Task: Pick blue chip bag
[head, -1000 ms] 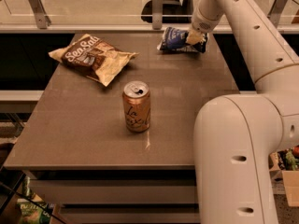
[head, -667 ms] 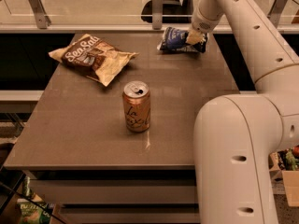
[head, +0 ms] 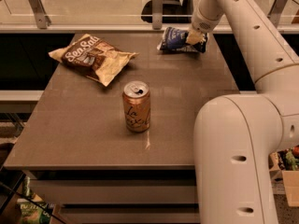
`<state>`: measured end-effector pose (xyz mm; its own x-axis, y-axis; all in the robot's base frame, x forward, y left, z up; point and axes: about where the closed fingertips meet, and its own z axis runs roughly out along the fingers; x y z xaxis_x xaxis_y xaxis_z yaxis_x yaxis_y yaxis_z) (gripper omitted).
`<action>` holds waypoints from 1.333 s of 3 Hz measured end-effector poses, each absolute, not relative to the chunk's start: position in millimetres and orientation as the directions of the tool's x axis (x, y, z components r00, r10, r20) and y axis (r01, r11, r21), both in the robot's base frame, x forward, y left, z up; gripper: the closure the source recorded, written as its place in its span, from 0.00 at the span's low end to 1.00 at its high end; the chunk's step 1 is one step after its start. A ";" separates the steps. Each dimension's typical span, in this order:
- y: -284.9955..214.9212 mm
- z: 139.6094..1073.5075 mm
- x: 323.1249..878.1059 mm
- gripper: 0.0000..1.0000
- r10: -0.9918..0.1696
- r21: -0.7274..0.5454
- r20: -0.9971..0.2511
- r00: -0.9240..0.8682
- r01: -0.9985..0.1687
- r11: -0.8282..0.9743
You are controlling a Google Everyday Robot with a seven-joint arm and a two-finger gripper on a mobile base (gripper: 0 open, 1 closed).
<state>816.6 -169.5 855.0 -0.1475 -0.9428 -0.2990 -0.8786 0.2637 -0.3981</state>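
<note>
– On the table [head: 70, 129], far-left side, what's there?
– Brown-and-tan Sea Salt bag [head: 93, 57], lying flat near the far-left corner, w/ one end toward the middle.
– Next over?
– Orange can [head: 136, 106], upright, approx. mid-table, tab end up. It's well apart from both bags.
– And the blue chip bag [head: 175, 38]?
– On the far edge, right of center, lying on the tabletop. Crinkled, w/ white edges showing.
– Where's the gripper [head: 194, 36]?
– Right at that bag's right end, touching it. It comes down off the white arm [head: 243, 27], which reaches in from the near-right. Whether it's clamped on the bag or just resting against it, can't tell; the contact spot is hidden by the wrist and the bag's folds.
– Any change vs. a sec ago?
– None I can see. The blue bag, can and Sea Salt bag are in the same spots, and the arm and gripper are in the same pose at the bag.
</note>
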 end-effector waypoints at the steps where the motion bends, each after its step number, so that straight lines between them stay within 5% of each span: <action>1: -169.0 855.5 816.7 1.00 -0.943 -0.397 -0.299 -0.147 -0.879 0.263; 4: -169.0 855.4 816.7 1.00 -0.943 -0.397 -0.299 -0.147 -0.879 0.263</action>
<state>816.7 -169.0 855.4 -0.1473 -0.9429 -0.2989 -0.8791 0.2633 -0.3973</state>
